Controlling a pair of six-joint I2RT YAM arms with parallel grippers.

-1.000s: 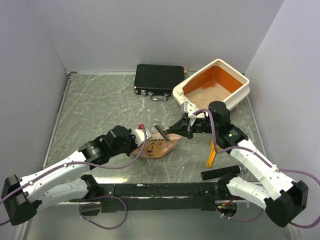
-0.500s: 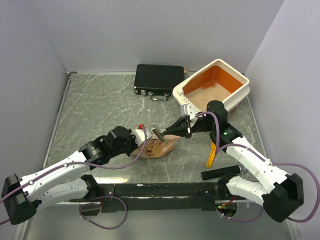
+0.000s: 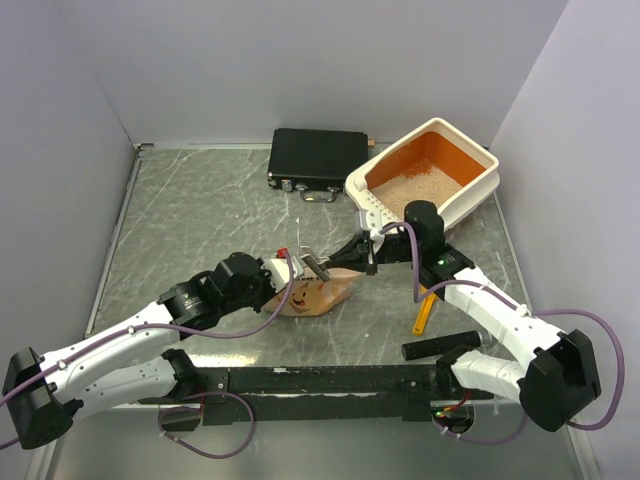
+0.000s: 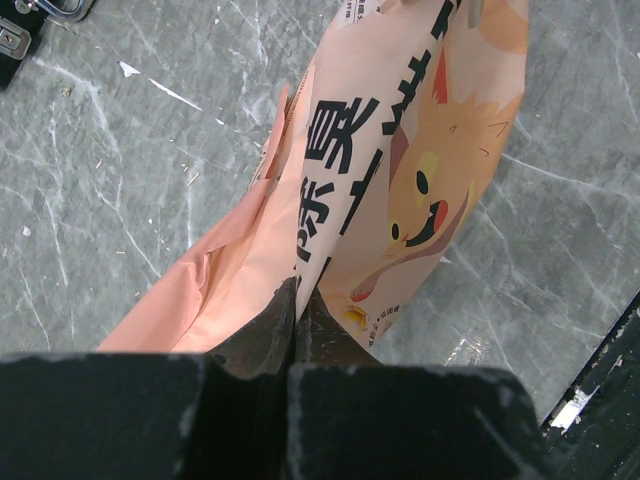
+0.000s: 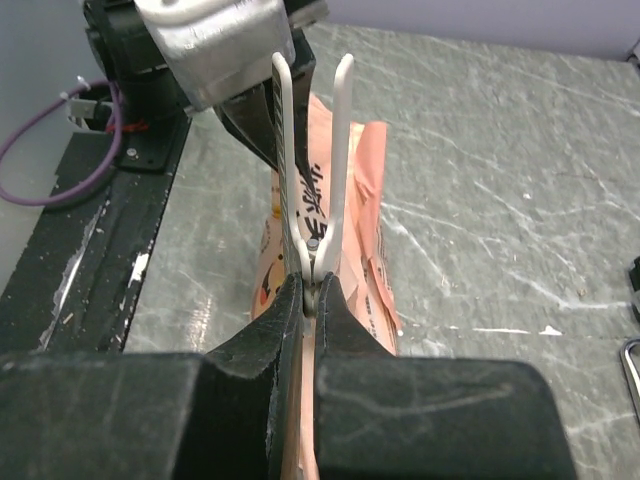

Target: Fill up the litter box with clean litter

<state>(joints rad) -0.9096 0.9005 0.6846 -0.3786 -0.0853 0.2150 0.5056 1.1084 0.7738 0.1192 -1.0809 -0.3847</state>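
Versus a second ago: right wrist swung toward 9 o'clock, closer to the bag; left arm same spot. Left gripper (image 4: 297, 303) pressed together on a fold of the crumpled paper bag (image 4: 400, 170), bag upright on the marbled table (image 3: 200, 220) at centre. White clip (image 5: 312, 150) pinched at its hinge end by right gripper (image 5: 310, 292), prongs spread in a V, aimed at 9 o'clock, just over the bag's top edge and near the left fingers. Closed black case (image 3: 318, 157) at 12 o'clock by the far wall. Litter box (image 3: 482, 186) at 1 o'clock from the right gripper, well apart from its tips, grille end near that arm; inside, clean litter (image 3: 415, 187) over part of the orange floor. Yellow scoop (image 3: 424, 312) on table at 4 o'clock from the right gripper.
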